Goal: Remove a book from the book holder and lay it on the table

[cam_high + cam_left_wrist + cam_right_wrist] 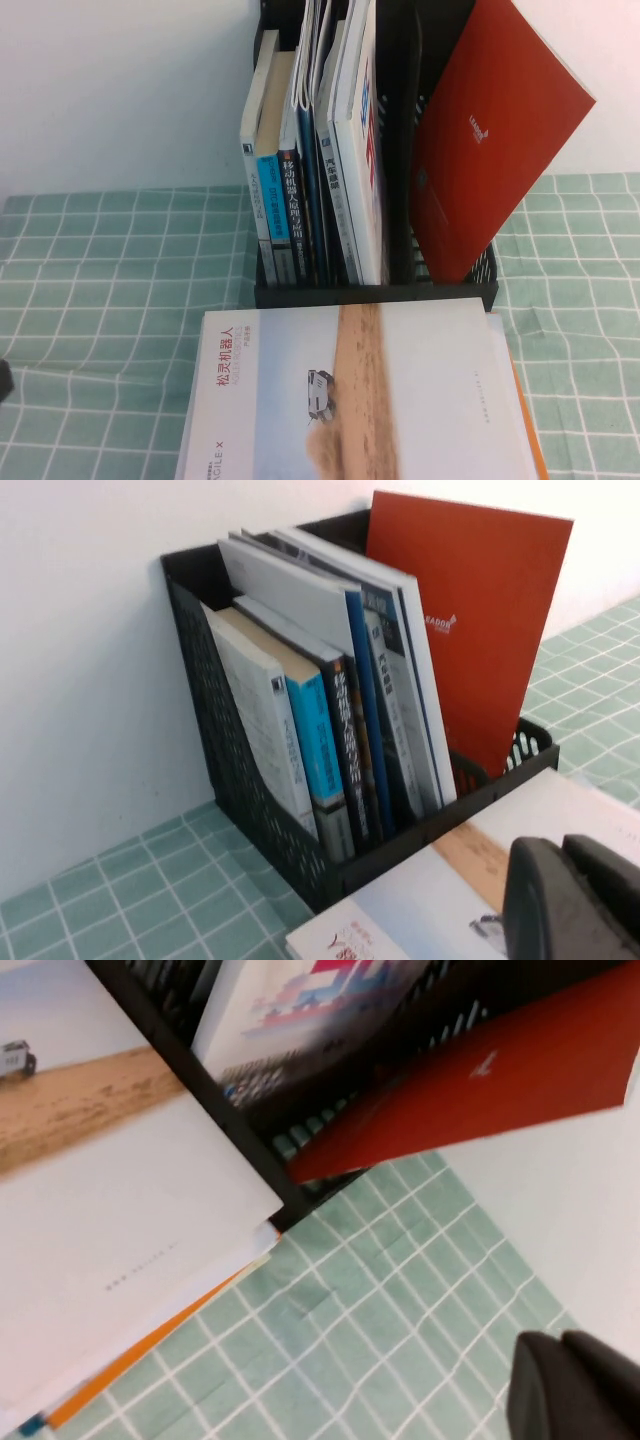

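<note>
The black book holder [370,293] stands at the back of the table [120,270]. Several books stand upright in its left part. The rightmost of them is the book [362,170], large and white, its cover [290,1010] ending in a bluish band of small pictures. My left gripper [560,855] is shut and empty, hovering over a white booklet [560,800] that lies in front of the holder. My right gripper [560,1345] is shut on nothing above the green cloth, to the right of that flat booklet. Only the tip of my left gripper shows in the high view.
A plain red booklet [490,140] leans to the right in the holder's right part. The flat white booklet [400,400], with a tan band and a small vehicle picture, tops a stack that includes an orange-edged book [130,1360]. A white wall rises behind the holder.
</note>
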### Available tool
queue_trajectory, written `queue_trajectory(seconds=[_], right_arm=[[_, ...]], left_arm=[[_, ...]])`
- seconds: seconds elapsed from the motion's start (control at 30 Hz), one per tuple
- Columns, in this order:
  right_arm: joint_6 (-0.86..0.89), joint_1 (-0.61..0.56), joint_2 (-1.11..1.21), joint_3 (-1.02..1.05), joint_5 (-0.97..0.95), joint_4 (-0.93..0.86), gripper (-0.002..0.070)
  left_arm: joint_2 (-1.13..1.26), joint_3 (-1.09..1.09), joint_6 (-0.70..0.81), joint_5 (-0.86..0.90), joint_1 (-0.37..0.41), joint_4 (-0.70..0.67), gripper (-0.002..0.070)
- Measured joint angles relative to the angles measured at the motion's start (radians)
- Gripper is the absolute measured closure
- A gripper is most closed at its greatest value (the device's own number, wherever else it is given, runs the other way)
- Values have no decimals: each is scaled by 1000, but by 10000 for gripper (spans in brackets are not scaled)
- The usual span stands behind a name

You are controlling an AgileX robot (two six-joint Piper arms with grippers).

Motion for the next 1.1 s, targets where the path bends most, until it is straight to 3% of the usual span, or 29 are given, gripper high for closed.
queue_trajectory(seconds=[0.27, 0.47, 1.1], right_arm=[[181, 0, -408, 430, -131, 95, 671], [214, 0, -617, 614, -286, 128, 671], [233, 0, -657, 797, -346, 148, 673]], left_arm=[[-61, 285, 0, -169, 0, 1, 676], [-61, 359, 0, -188, 0, -13, 676], [-72, 396, -2, -87, 13, -13, 676]])
